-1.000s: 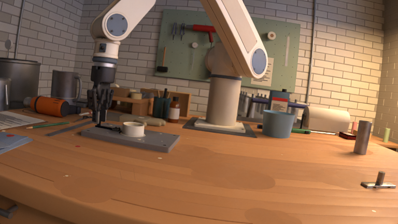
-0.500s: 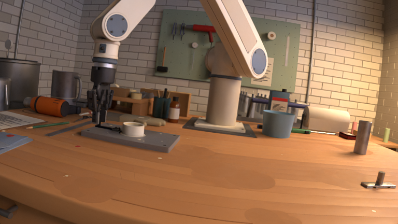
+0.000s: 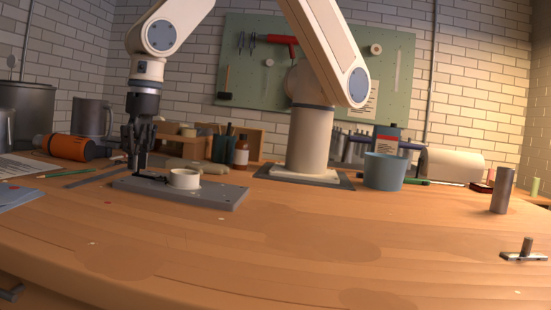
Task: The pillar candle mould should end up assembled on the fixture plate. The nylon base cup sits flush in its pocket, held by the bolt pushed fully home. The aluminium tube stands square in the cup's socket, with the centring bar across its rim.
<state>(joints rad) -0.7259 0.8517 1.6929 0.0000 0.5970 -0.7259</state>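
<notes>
The white nylon base cup [image 3: 184,178] sits on the grey fixture plate [image 3: 181,189] at the left of the bench. A dark bolt [image 3: 151,176] lies along the plate's top, reaching from the left end to the cup's side. My gripper [image 3: 138,167] hangs straight down over the bolt's outer end, its fingers nearly closed. The aluminium tube [image 3: 501,189] stands upright far to the right. The centring bar [image 3: 523,254] lies flat near the right front, with a short pin standing on it.
A blue-grey cup [image 3: 384,171] stands right of my base [image 3: 305,174]. An orange tool [image 3: 68,146], a metal mug [image 3: 91,118], a pencil [image 3: 66,173] and a steel rule [image 3: 94,178] lie behind and left of the plate. Bare bench spreads across the middle and front.
</notes>
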